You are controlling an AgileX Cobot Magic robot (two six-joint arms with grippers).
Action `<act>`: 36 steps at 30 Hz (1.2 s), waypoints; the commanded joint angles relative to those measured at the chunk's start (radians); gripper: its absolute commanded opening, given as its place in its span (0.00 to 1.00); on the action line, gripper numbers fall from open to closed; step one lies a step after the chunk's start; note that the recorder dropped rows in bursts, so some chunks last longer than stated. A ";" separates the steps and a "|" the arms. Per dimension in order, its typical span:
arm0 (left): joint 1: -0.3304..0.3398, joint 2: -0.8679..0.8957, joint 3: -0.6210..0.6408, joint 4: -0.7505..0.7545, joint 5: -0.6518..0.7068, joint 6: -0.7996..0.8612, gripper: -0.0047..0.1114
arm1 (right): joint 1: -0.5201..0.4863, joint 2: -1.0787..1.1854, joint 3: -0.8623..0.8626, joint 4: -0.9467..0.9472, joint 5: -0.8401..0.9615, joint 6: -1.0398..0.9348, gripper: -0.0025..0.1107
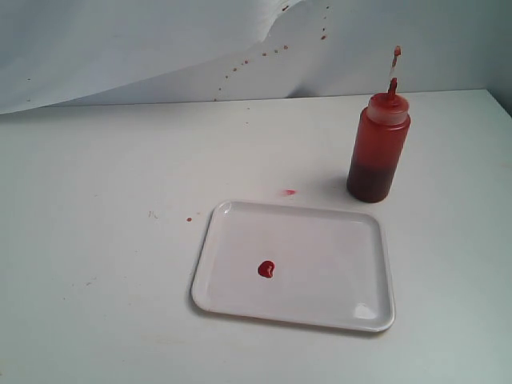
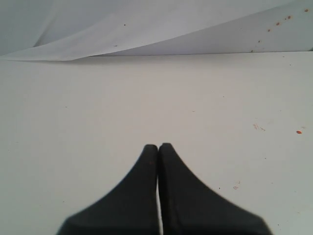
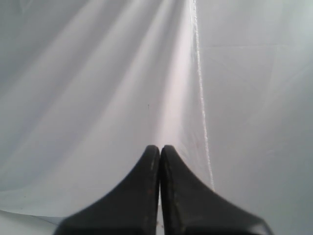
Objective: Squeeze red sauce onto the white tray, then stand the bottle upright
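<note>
1. The red sauce [image 1: 266, 270] sits as a small heart-shaped blob on the white tray [image 1: 336, 240], left of its middle.
2. The tray lies flat on the table [image 1: 96, 240].
3. The bottle [image 1: 378, 152] stands upright just beyond the tray's far right corner, apart from it, with sauce in its lower part.
4. My left gripper [image 2: 158, 147] has its fingers pressed together, empty, over bare table.
5. My right gripper [image 3: 160, 148] is likewise closed on nothing and faces the white backdrop [image 3: 98, 73].
</note>
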 commanded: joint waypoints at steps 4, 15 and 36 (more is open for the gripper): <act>0.002 -0.005 0.004 0.001 -0.007 0.000 0.04 | -0.167 -0.087 0.001 0.000 0.053 0.008 0.02; 0.002 -0.005 0.004 0.001 -0.007 0.000 0.04 | -0.647 -0.289 0.001 -0.068 0.585 0.002 0.02; 0.002 -0.005 0.004 0.001 -0.007 0.000 0.04 | -0.648 -0.266 0.633 -0.102 0.017 0.288 0.02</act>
